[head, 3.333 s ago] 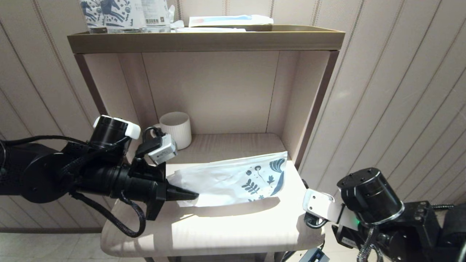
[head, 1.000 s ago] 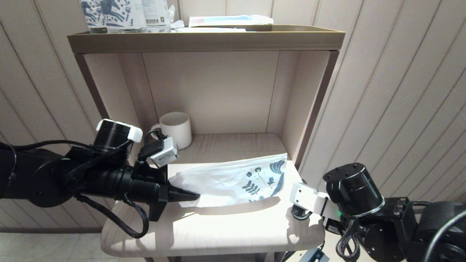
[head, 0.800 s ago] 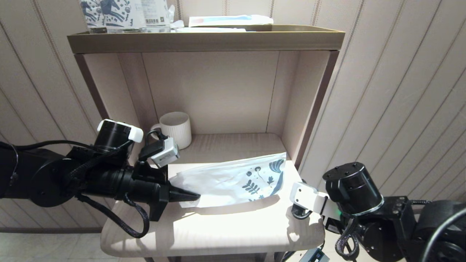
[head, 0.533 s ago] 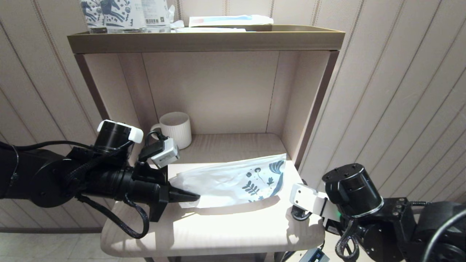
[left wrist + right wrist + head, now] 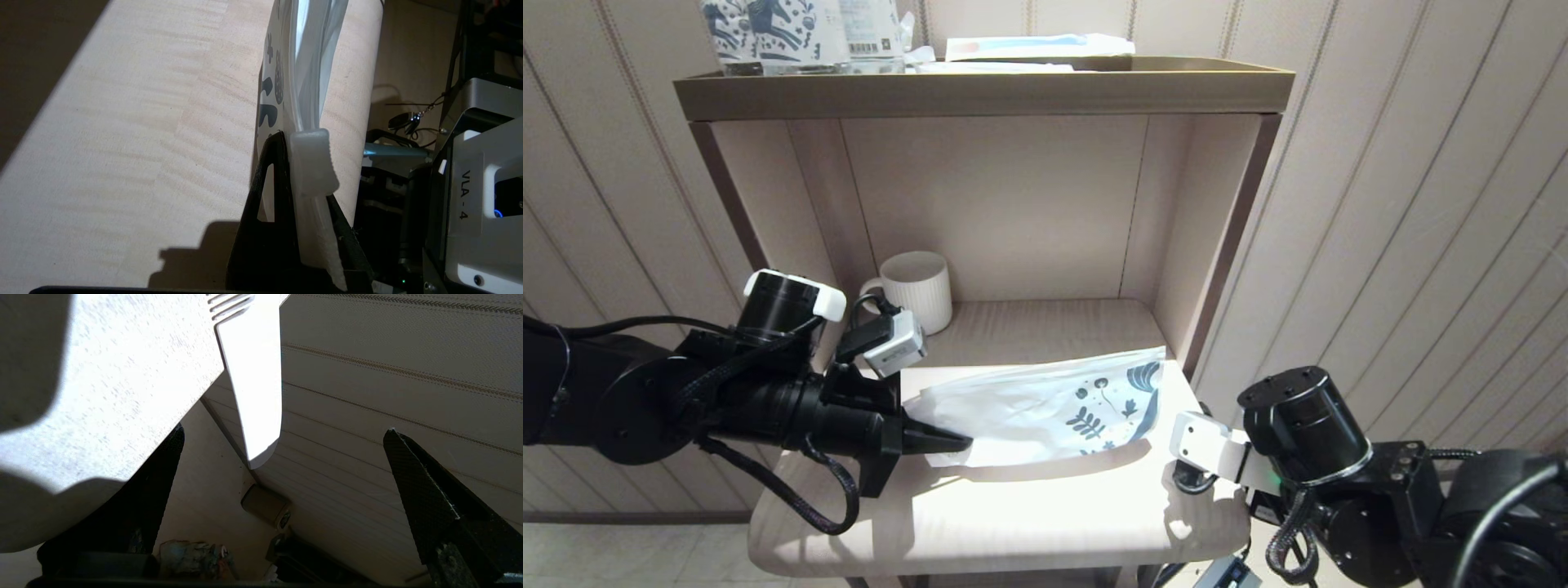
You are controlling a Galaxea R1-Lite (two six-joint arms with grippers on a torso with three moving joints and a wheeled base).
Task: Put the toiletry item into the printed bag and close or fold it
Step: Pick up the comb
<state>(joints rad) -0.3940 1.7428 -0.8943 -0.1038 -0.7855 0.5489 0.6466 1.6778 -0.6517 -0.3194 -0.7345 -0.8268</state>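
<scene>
The printed bag point(image 5: 1045, 404) stands on its long edge across the lower shelf board point(image 5: 1013, 510), its blue leaf print at the right end. My left gripper point(image 5: 949, 442) is shut on the bag's plain left end. In the left wrist view the bag point(image 5: 310, 61) runs away edge-on from the left gripper point(image 5: 302, 163), which pinches its white closure strip. My right arm point(image 5: 1298, 433) hangs off the shelf's front right corner, its fingers hidden in the head view. The right gripper point(image 5: 284, 430) is open. A flat cream-white toiletry item point(image 5: 253, 384) with a rounded end shows ahead between its fingers, touching neither.
A white ribbed mug point(image 5: 919, 290) stands at the back left of the lower shelf. The shelf's right side wall point(image 5: 1225, 245) rises close to the bag's printed end. On the top tray point(image 5: 980, 90) lie horse-printed packs point(image 5: 768, 28) and a white-and-blue packet point(image 5: 1037, 45).
My right arm has shifted left, closer to the shelf's front right corner. The left gripper keeps its hold on the bag, which has barely moved.
</scene>
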